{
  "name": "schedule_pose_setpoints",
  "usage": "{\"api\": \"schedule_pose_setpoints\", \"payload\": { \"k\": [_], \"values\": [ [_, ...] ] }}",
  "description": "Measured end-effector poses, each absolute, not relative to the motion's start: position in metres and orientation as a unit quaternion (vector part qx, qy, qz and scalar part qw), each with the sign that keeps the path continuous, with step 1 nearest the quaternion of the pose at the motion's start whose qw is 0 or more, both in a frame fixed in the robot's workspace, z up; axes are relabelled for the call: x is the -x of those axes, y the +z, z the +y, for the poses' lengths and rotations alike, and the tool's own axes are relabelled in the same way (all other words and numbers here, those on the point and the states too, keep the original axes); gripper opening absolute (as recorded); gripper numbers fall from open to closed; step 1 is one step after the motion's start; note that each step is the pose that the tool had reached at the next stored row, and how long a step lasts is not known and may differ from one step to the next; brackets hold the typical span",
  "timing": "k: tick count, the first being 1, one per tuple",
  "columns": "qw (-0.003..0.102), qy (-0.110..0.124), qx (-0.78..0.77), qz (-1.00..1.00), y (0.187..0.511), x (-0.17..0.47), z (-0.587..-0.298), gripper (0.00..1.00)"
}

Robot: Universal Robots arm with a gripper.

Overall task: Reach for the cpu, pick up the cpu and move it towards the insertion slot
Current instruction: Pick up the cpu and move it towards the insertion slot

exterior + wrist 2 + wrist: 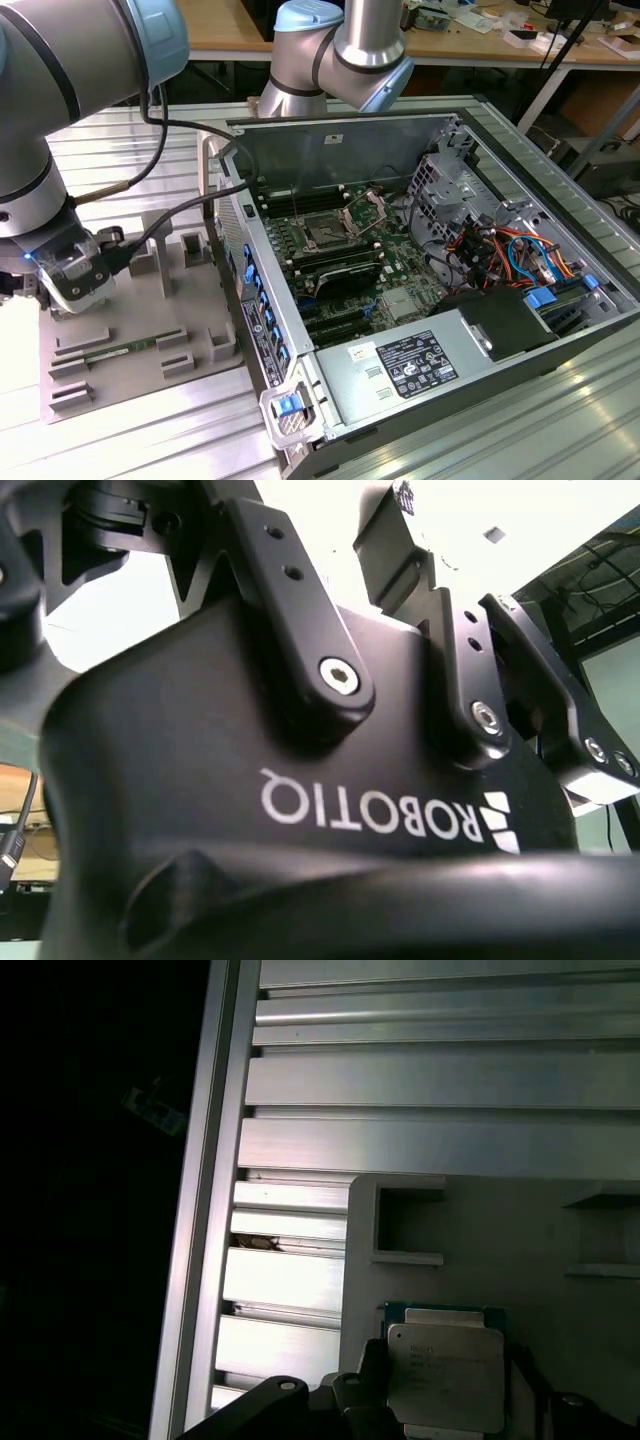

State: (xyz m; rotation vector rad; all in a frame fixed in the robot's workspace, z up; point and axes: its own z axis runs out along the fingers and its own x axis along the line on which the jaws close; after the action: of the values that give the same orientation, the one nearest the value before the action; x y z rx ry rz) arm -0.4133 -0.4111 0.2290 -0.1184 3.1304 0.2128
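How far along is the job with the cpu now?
Reach looks done: the hand is at the cpu on the grey fixture plate. In hand: the pickup; a grip cannot be confirmed. Left: the cpu is far from the insertion slot.

Silver cpu (445,1375), seemingly green-edged; grey fixture plate (500,1230).

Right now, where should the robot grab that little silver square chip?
Probably best to take the cpu by two opposite thin edges, coming straight down from above. It lies flat on the grey fixture plate, so its underside is out of reach and its wide top offers nothing to pinch.
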Motion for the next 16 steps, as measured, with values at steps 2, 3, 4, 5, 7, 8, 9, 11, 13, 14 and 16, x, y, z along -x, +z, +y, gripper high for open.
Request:
{"api": "schedule_pose_setpoints", "payload": {
  "k": [2, 3, 4, 5, 7, 8, 9, 11, 13, 14, 16],
  "values": [
    [0.001, 0.068, 0.038, 0.997, 0.231, 0.413, -0.411, 0.55],
    [0.001, 0.067, 0.038, 0.997, 0.232, 0.413, -0.411, 0.55],
    [0.001, 0.064, 0.038, 0.997, 0.232, 0.413, -0.411, 0.55],
    [0.001, 0.06, 0.038, 0.997, 0.233, 0.413, -0.411, 0.55],
    [0.0, 0.048, 0.038, 0.998, 0.233, 0.413, -0.411, 0.55],
    [0.0, 0.039, 0.038, 0.999, 0.233, 0.413, -0.411, 0.55],
    [-0.001, 0.03, 0.038, 0.999, 0.233, 0.413, -0.411, 0.55],
    [-0.001, 0.016, 0.038, 0.999, 0.235, 0.413, -0.411, 0.55],
    [-0.001, 0.012, 0.038, 0.999, 0.238, 0.413, -0.411, 0.55],
    [-0.001, 0.011, 0.038, 0.999, 0.239, 0.413, -0.411, 0.55],
    [-0.001, 0.011, 0.038, 0.999, 0.243, 0.413, -0.411, 0.55]
  ]
}}
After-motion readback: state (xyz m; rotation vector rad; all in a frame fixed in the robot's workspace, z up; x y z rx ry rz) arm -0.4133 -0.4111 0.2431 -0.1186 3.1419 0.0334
